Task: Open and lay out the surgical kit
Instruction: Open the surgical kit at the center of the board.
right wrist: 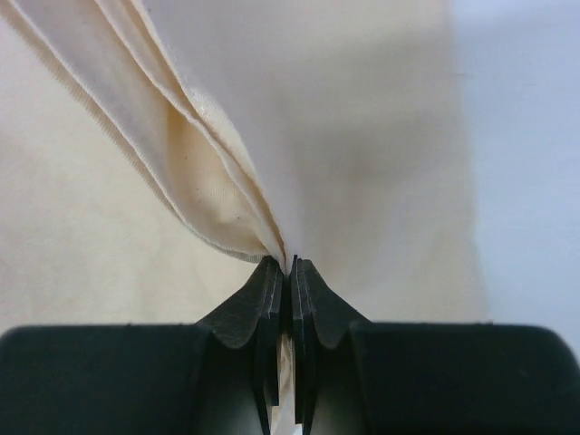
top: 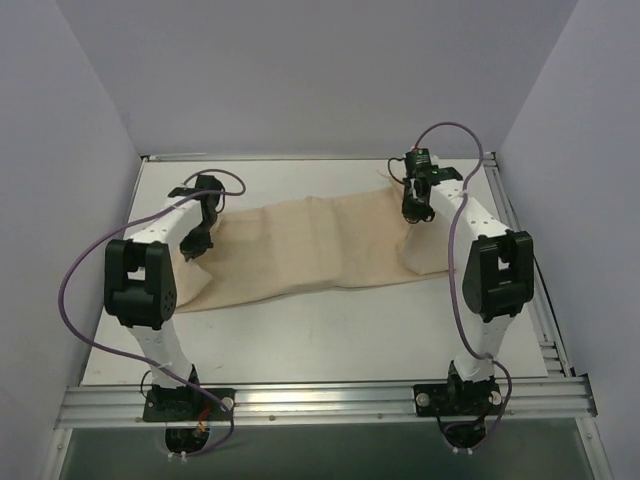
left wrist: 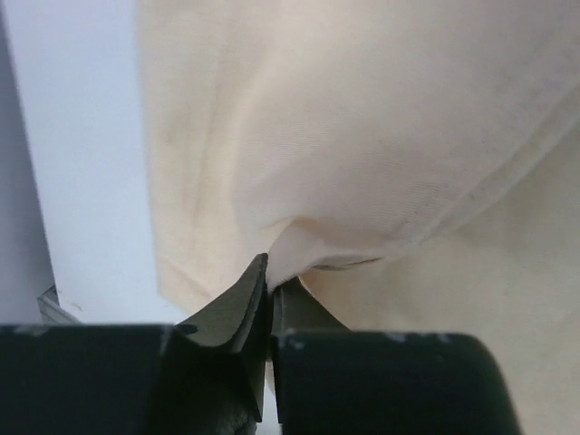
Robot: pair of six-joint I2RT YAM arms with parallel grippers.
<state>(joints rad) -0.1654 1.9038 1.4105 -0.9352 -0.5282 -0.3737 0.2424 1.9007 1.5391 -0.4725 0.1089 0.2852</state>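
Two pinches: left gripper (left wrist: 270,283) clamped on the cloth wrap (top: 320,245), right gripper (right wrist: 290,265) clamped on its fold.

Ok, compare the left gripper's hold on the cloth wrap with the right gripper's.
The left gripper pinches the cloth wrap at its left end; the right gripper pinches its far right corner, farther back. The left gripper holds one small rounded fold; the right gripper holds several hemmed edges bunched together, fanning out from it. Shared: both are shut on the same beige cloth.
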